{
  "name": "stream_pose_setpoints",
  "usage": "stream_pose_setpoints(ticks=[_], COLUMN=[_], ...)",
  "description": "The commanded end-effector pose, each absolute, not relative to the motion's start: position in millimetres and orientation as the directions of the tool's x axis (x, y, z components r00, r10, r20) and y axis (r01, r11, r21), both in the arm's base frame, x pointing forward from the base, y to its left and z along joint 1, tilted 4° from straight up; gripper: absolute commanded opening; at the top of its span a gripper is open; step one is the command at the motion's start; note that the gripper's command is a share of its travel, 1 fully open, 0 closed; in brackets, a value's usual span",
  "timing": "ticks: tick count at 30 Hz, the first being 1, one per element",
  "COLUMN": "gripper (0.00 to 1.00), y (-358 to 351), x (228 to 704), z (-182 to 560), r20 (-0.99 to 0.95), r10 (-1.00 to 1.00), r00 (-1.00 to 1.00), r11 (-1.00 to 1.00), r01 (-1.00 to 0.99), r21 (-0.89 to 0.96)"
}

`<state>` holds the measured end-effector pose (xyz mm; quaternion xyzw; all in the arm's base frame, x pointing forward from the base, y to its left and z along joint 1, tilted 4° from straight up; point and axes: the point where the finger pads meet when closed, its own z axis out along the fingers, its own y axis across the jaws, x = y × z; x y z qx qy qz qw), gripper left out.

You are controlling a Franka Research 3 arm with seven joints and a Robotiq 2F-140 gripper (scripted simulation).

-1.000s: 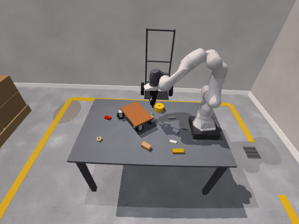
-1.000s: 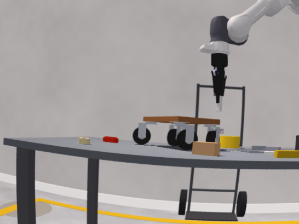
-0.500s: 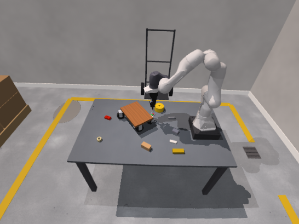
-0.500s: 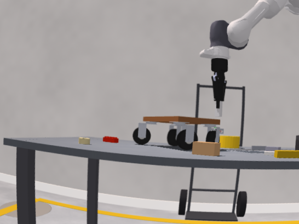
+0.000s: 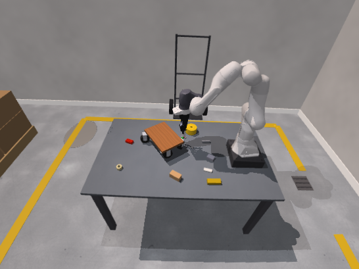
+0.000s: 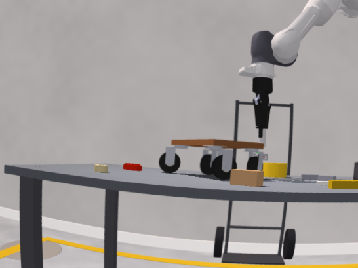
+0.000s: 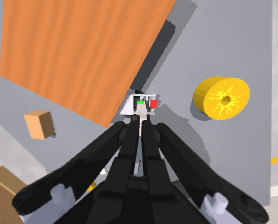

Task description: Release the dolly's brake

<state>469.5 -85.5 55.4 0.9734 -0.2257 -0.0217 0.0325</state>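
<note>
The dolly [image 5: 163,136] has an orange-brown wooden deck on black casters and stands on the grey table; it also shows in the exterior view [image 6: 216,143] and the wrist view [image 7: 75,50]. A brake pedal [image 7: 146,103] with a green end on the left and a red end on the right sticks out at the deck's corner. It shows small in the top and exterior views [image 5: 183,138] [image 6: 261,154]. My gripper [image 7: 141,110] is shut and empty, pointing straight down. Its tips [image 6: 261,137] [image 5: 182,133] hang just above the pedal, at the deck's right corner.
A yellow spool [image 5: 191,129] lies just right of the pedal. On the table are a red brick [image 5: 129,141], a tan block [image 5: 175,175], a yellow block [image 5: 214,181], a cream ring [image 5: 119,166] and small grey pieces [image 5: 210,157]. A hand truck [image 5: 191,76] stands behind.
</note>
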Motion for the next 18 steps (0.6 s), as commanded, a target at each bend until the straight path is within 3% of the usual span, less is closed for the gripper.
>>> stream_pose_setpoints(ticks=[1,18], gripper=[0.0,0.0], y=[-86.3,-86.8], x=[473.4,473.2], z=[52.5,41.2], r20=[-0.017,-0.017], r10=[-0.436,-0.436], r00=[0.9,0.9], r11=[-0.899,-0.899], r01=[-0.434,-0.434], r21=[0.065,0.065])
